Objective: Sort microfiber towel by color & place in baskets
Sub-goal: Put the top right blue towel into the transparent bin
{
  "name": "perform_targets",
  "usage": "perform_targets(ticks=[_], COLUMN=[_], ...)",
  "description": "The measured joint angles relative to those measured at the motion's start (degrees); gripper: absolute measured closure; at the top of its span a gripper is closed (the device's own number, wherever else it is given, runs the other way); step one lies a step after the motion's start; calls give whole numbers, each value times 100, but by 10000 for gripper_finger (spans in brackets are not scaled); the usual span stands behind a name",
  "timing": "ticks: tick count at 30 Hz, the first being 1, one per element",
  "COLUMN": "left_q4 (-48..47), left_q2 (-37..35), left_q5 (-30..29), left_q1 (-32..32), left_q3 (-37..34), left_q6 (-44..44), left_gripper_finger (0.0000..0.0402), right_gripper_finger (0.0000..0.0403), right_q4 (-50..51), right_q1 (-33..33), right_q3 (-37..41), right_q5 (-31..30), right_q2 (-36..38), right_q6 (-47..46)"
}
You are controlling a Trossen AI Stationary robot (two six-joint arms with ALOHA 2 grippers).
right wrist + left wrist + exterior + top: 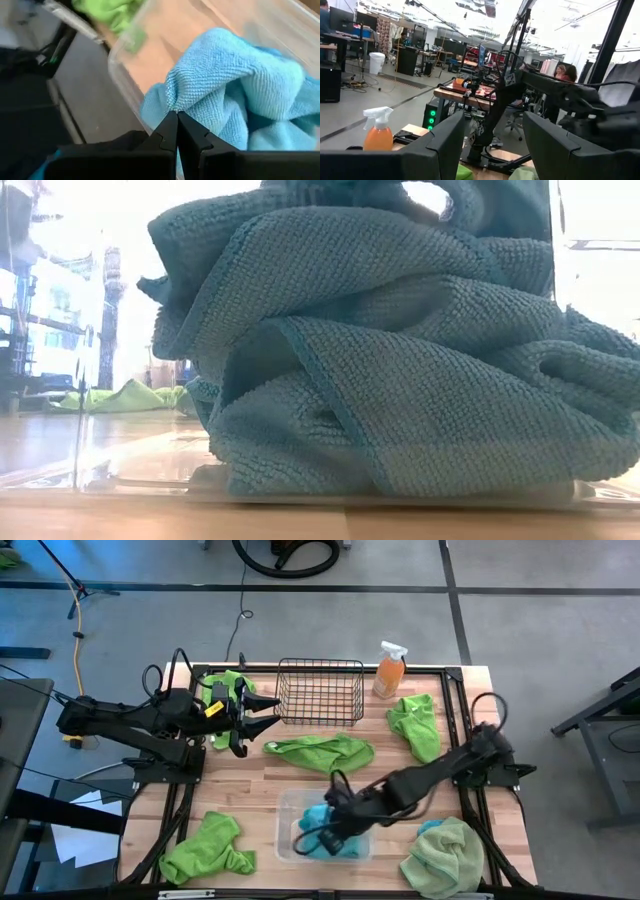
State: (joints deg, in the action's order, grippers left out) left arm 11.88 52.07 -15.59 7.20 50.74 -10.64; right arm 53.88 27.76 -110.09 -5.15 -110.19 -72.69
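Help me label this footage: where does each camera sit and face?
High: overhead, looking down; both arms.
Low: table height, facing the blue towel in the clear tub.
Left wrist: past open left hand toward spray bottle.
Right wrist: shut right hand by that towel.
High and low share the tub.

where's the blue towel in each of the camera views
High view: the blue towel lies in the clear tub near the table's front edge, under the right tool.
Low view: the blue towel fills most of the picture, seen through the tub wall.
Left wrist view: not in it.
Right wrist view: the blue towel sits just beyond the shut fingertips.
Shared landmark: the clear tub, whose rim also shows in the right wrist view.
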Motion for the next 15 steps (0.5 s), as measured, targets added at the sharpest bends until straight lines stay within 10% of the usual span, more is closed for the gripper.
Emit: perform_targets(ticks=[15], left_q4=[-4], left_q2=[0], left_q5=[0], left_q1=[1], left_q3=[0], left_q6=[335], left_gripper_finger=[213], right_gripper_finger=[403], right_q4=[1661], right_q1=[-163], right_q3=[-1978], right_q5=[264], right_q2=[-2072], right_q6=[-2290])
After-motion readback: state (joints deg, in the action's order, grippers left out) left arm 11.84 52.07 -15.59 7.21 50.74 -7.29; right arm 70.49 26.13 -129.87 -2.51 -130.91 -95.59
